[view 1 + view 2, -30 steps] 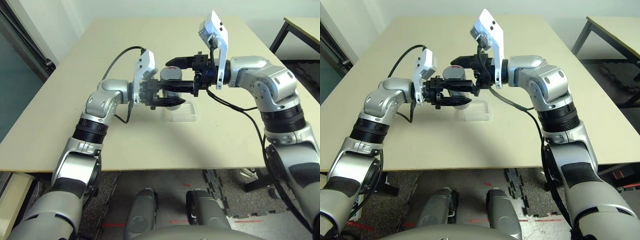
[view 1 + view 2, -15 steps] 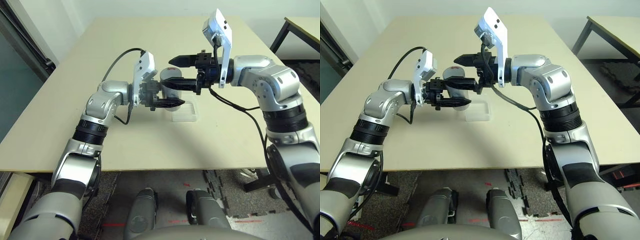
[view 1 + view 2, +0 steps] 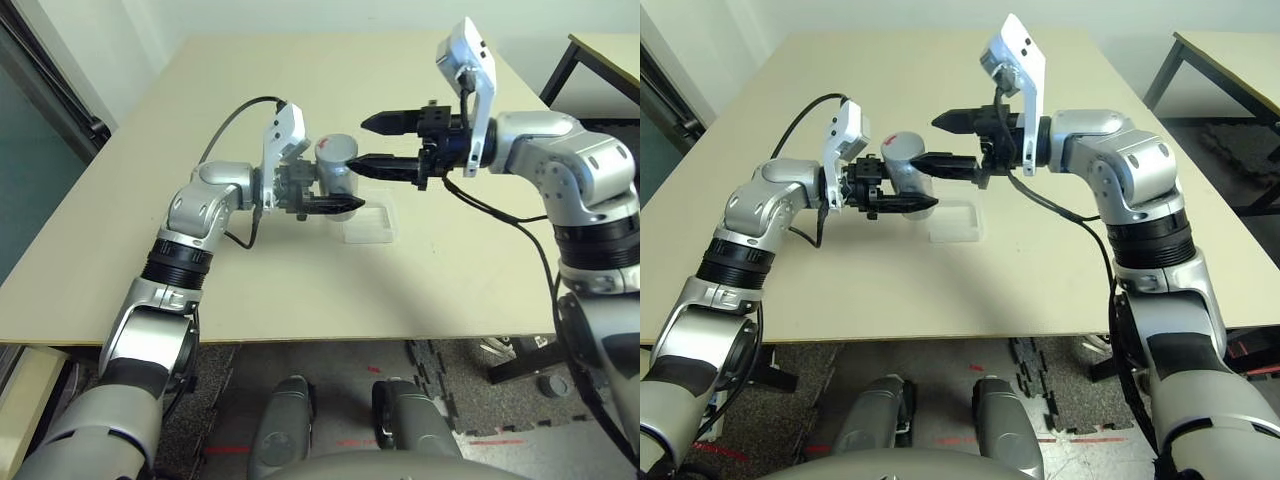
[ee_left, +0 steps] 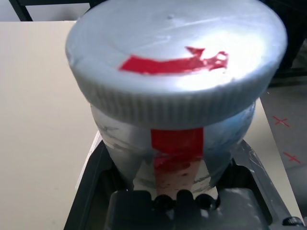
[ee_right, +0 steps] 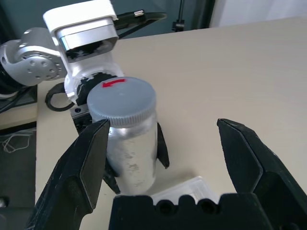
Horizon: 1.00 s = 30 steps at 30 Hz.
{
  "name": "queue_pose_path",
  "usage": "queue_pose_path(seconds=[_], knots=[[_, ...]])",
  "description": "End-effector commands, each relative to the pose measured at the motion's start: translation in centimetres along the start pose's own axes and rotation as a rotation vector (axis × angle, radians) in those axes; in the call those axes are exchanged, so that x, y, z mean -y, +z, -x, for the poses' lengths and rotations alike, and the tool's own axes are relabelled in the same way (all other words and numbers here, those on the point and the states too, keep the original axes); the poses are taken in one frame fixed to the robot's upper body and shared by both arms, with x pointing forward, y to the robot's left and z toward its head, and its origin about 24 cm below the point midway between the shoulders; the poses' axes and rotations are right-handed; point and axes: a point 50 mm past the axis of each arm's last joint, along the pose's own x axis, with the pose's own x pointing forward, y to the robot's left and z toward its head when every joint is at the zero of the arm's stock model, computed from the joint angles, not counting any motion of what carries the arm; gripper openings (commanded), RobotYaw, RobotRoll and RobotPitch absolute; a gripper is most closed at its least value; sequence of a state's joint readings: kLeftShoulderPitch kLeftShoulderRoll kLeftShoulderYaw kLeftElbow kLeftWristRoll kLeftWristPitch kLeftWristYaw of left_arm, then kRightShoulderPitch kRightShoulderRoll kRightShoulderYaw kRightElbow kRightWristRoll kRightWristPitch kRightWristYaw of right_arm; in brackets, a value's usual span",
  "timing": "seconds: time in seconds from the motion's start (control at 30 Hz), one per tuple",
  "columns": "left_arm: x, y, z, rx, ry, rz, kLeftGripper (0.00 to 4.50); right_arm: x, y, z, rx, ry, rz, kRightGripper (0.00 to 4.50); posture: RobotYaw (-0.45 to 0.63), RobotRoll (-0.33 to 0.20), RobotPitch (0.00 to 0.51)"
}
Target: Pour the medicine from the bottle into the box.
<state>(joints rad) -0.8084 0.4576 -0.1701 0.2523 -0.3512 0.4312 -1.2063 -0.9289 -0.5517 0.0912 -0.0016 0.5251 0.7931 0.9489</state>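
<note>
The right gripper (image 5: 170, 160) has its black fingers (image 5: 79, 167) spread wide, apart from the bottle (image 5: 127, 132). The bottle stands upright, capped, clamped by the left gripper (image 5: 122, 153) above the beige surface (image 5: 230, 72), with the clear box (image 5: 184, 189) just beside it.

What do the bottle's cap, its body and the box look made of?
Cap: matte grey plastic, going by the ribbed moulded rim. Bottle body: silvery, dull sheen, maybe foil-wrapped or metal. Box: clear plastic, the table showing through its walls.
</note>
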Motion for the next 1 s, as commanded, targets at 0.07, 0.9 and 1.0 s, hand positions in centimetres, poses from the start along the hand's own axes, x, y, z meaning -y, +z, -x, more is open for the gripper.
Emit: queue_pose_path(seconds=[0.07, 0.9, 1.0], knots=[[0.2, 0.0, 0.0, -0.007, -0.015, -0.012, 2.54, 0.4, -0.1, 0.6, 0.003, -0.037, -0.010, 4.50, 0.07, 0.000, 0.077], [-0.1, 0.1, 0.4, -0.019, 0.001, -0.013, 2.54, -1.1, -0.2, 1.3, -0.018, 0.082, -0.090, 4.50, 0.07, 0.000, 0.081], [-0.2, 0.1, 0.3, -0.021, -0.002, -0.016, 2.54, -1.2, 0.1, 0.7, -0.009, 0.082, -0.082, 4.50, 0.07, 0.000, 0.081]])
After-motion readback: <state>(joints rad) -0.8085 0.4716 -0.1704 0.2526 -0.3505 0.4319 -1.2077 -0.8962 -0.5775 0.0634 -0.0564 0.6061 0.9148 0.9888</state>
